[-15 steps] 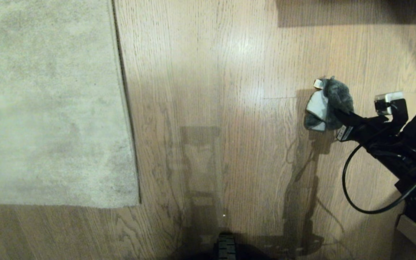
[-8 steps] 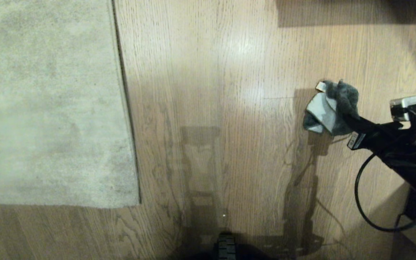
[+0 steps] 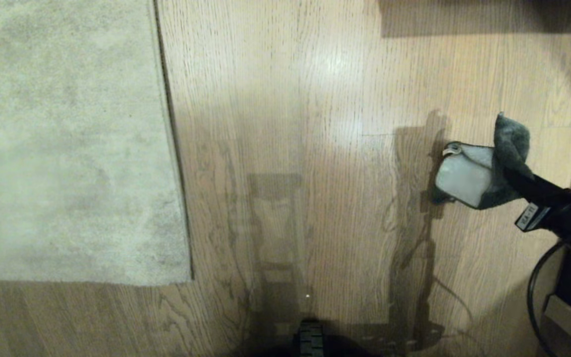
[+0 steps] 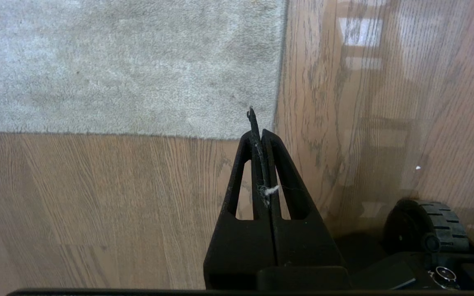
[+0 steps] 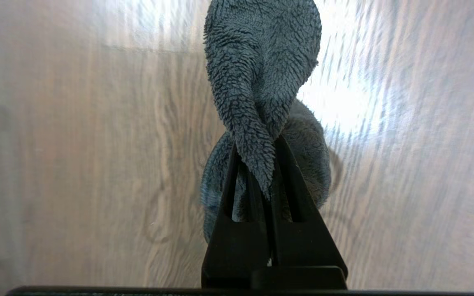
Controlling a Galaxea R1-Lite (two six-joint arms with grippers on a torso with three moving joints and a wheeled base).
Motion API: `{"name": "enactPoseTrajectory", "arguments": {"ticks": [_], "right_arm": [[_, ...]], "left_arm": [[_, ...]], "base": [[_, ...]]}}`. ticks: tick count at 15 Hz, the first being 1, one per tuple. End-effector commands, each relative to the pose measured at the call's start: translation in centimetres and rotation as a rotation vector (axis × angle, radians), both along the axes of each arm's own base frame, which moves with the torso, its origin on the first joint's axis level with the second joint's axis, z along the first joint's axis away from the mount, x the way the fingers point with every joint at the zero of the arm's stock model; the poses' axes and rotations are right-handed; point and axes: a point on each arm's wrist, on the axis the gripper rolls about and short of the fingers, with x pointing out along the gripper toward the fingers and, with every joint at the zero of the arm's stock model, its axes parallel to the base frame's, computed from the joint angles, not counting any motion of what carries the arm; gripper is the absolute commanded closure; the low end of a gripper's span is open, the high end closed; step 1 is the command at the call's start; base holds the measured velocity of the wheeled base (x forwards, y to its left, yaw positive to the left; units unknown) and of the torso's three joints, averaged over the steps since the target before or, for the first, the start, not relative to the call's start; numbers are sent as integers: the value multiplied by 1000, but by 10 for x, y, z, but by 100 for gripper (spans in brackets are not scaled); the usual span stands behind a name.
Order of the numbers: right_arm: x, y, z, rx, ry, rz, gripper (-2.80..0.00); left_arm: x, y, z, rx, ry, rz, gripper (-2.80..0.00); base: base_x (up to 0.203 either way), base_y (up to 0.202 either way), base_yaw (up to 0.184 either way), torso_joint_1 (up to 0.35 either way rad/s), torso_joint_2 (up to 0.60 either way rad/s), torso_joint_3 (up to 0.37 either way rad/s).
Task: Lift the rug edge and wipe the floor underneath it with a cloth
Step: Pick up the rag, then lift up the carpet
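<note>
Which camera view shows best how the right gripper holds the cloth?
The right wrist view: the right gripper is shut on a fold of the cloth, seen close. The head view shows the cloth hanging over the floor; the left wrist view shows none.

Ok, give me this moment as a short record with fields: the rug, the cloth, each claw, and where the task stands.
rug edge: lying flat, corner near the robot, not lifted
floor: wood planks, bare beside the rug
cloth: pinched in the right claw, hanging above the floor, far from the rug
right claw: shut on the cloth
left claw: shut, holding nothing, above the floor by the rug corner
task: wiping under the rug not begun
</note>
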Motion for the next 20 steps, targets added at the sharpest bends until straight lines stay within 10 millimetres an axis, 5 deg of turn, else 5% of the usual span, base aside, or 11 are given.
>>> {"name": "enactPoseTrajectory", "arguments": {"ticks": [1,12,20], "right_arm": [[-29,0,14,0,-85,4,0],[-132,-1,21,-1,-116,3,0],[-219,-1,-19,-11,-22,0,0]], "left_arm": [[0,0,0,-1,0,0,0],[0,0,0,-1,0,1,0],[0,0,0,-1,0,1,0]], "base": [[0,0,0,0,0,0],[0,0,0,0,0,0],[0,0,0,0,0,0]]}}
